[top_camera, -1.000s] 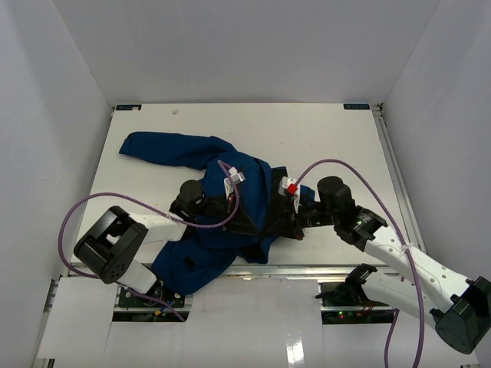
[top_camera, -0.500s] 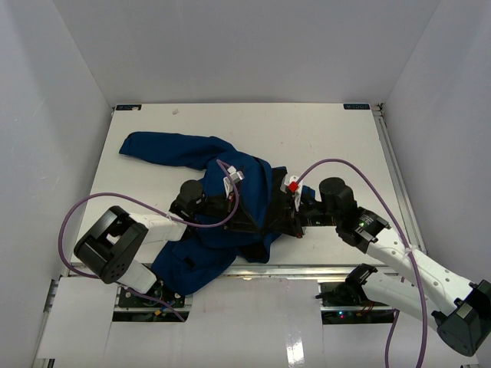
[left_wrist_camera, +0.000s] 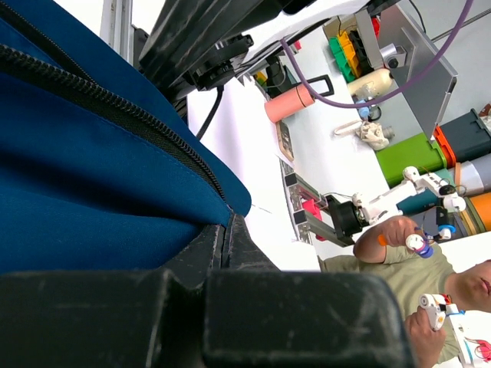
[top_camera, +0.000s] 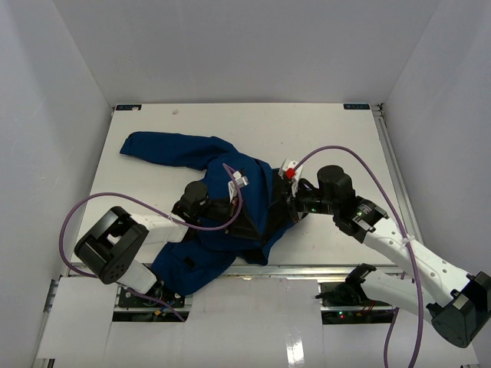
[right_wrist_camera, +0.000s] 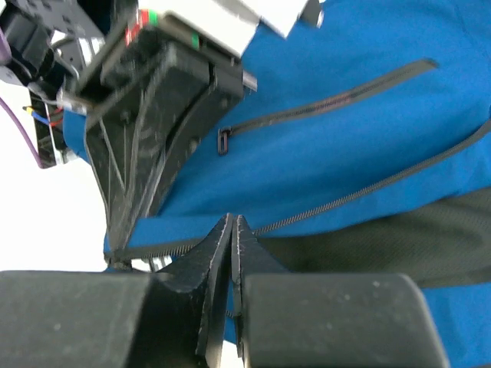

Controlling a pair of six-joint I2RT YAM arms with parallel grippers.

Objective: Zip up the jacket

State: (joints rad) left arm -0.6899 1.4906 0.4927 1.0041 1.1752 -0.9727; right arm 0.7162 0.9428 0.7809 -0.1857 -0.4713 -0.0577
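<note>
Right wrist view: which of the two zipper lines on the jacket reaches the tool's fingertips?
The lower zipper line, bordering the black lining; it runs to the right tool. The upper pocket zipper ends above, apart.

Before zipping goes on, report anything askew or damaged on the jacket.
No damage shows. The jacket lies bunched and skewed, its front open on black lining, and its lower part hangs off the table at its near edge. The left gripper and right gripper are shut on its zipper edge.
</note>
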